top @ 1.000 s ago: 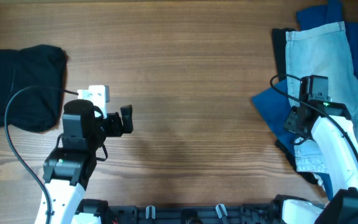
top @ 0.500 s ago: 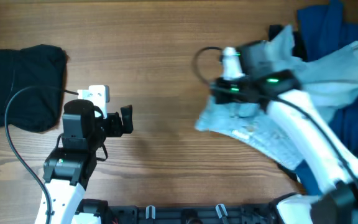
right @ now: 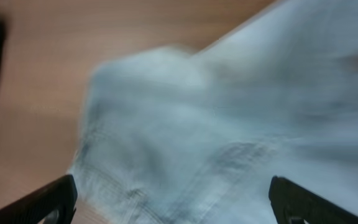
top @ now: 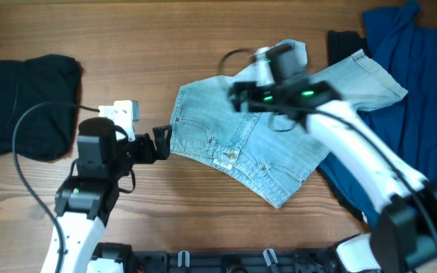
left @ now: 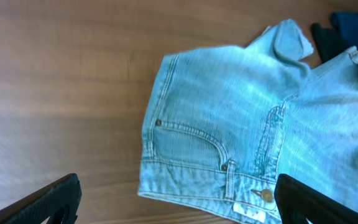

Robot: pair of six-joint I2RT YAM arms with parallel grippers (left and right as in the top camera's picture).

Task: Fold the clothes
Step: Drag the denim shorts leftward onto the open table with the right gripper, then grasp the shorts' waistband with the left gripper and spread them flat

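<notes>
**Denim shorts**: spread flat at the centre of the surface, with the waistband edge toward 7 o'clock. One second ago they lay on the pile at 3 o'clock, and half a second ago they were bunched under the right arm.

**Right gripper**: fingers wide apart, above blurred denim.

**Left gripper**: fingers apart, just beside the shorts' 9 o'clock edge, nudged slightly nearer than before.

**Royal-blue garment**: at 3 o'clock, now uncovered.

**Black garment**: at 9 o'clock, unchanged.

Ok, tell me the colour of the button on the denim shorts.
Brassy gold button on pale-blue denim shorts; clearest in the left wrist view.
</notes>
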